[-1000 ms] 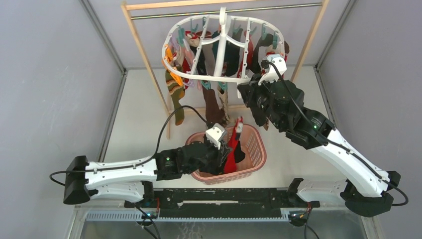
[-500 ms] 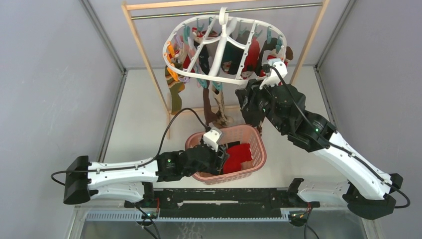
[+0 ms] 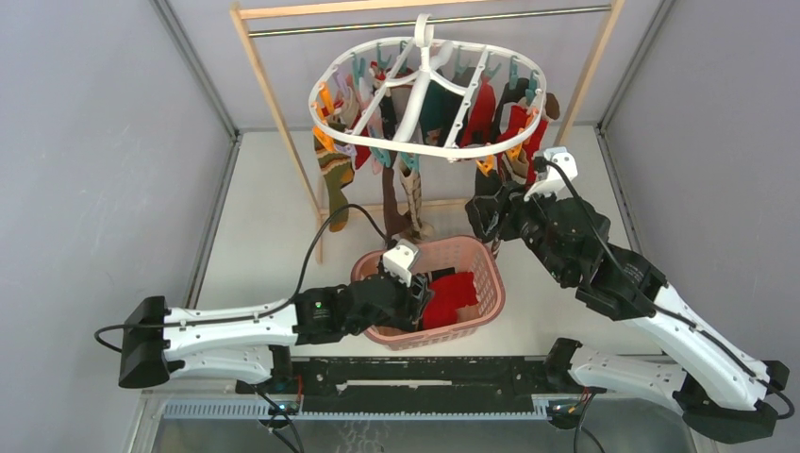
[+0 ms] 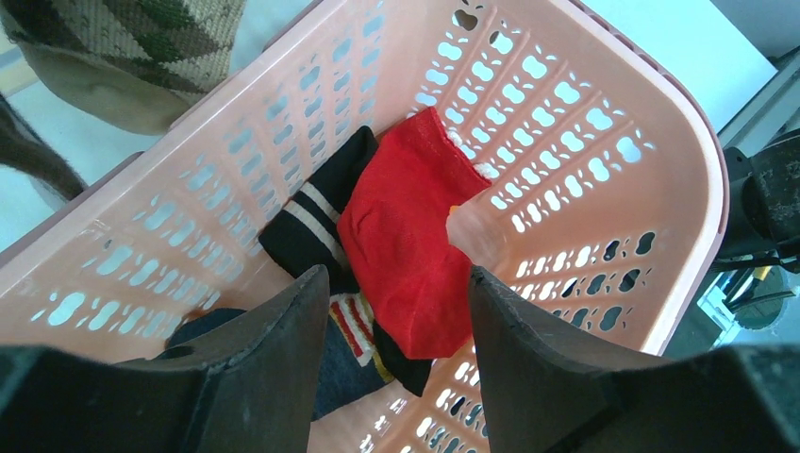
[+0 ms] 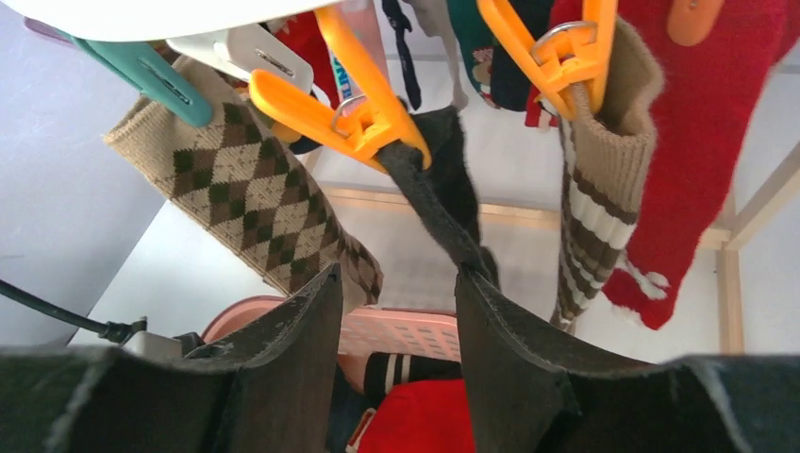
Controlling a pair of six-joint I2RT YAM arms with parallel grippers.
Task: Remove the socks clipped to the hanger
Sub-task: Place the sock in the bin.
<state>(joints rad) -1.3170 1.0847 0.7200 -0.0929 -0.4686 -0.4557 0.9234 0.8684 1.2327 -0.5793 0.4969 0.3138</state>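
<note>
Socks [image 3: 332, 175] hang on the hanger [image 3: 426, 151]; left pincer [image 4: 398, 281] spread above basket [image 4: 604, 94], right pincer [image 5: 398, 281] spread beneath clips [image 5: 363, 113]

- Pink lattice basket [image 3: 492, 274]: stands on the table near its front edge, in front of the wooden frame.
- Wooden frame [image 3: 276, 118]: two slanted posts, a top bar and a low crossbar.
- Metal rod [image 3: 302, 30]: runs just beneath the top bar.
- Table [image 3: 255, 217]: pale, flanked by grey walls [image 3: 94, 142].
</note>
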